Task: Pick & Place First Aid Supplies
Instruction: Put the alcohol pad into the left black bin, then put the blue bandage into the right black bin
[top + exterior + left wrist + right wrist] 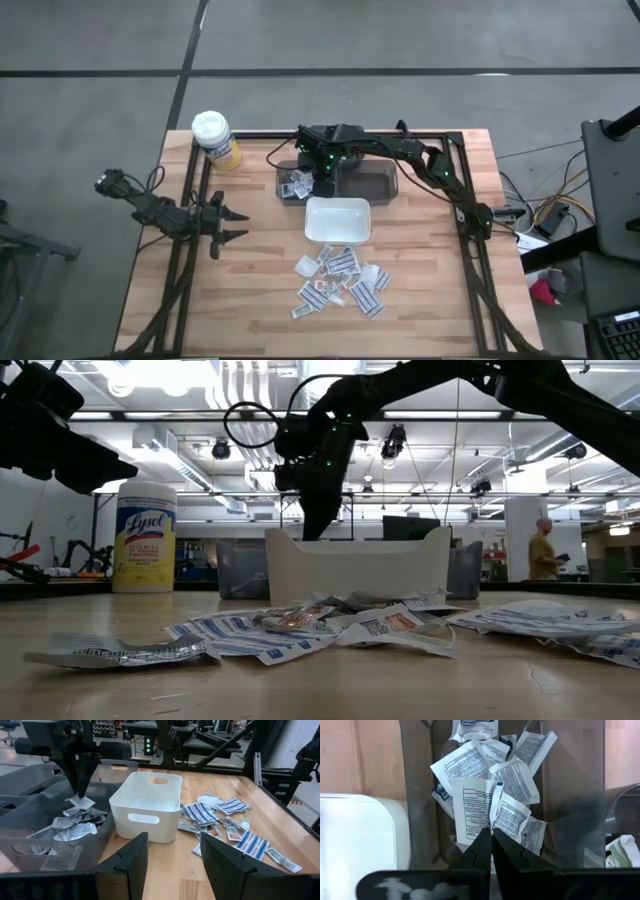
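Pinched shut over the packets piled in the grey bin behind the white dish, the right end effector risks lifting nothing, while more packets lie before the dish and the left end effector waits part open, empty.
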Controlling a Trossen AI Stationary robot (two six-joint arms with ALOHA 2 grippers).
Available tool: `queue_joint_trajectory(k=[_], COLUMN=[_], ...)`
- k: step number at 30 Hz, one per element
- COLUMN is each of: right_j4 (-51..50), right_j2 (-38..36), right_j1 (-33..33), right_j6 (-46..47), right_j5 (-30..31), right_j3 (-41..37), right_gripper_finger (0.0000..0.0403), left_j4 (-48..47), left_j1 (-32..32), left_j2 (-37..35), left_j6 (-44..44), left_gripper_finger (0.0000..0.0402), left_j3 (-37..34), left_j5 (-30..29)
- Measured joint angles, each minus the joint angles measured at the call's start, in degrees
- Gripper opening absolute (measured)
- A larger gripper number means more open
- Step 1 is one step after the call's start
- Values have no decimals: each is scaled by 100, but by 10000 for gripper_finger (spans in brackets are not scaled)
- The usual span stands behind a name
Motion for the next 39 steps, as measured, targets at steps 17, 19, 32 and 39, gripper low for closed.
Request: queue_joint_trajectory(k=[17,19,32,39], right_j4=[20,20,-594,-1243], right_j2=[-2,-12,-610,-1045], right_j1=[-20,-30,170,609], right_j6=[-322,-426,782,1178], right_j5=[13,19,142,140], right_j3=[-55,-55,573,645], right_gripper_finger=[55,68,102,89], left_j4=[-2,-2,-1,2], left_j1=[2,2,2,2], left_j2=[0,0,0,2], left_j6=[185,187,189,189], left_gripper_finger=[177,177,177,177], left_j3=[0,0,0,0], left_j5=[-41,-41,-41,-41])
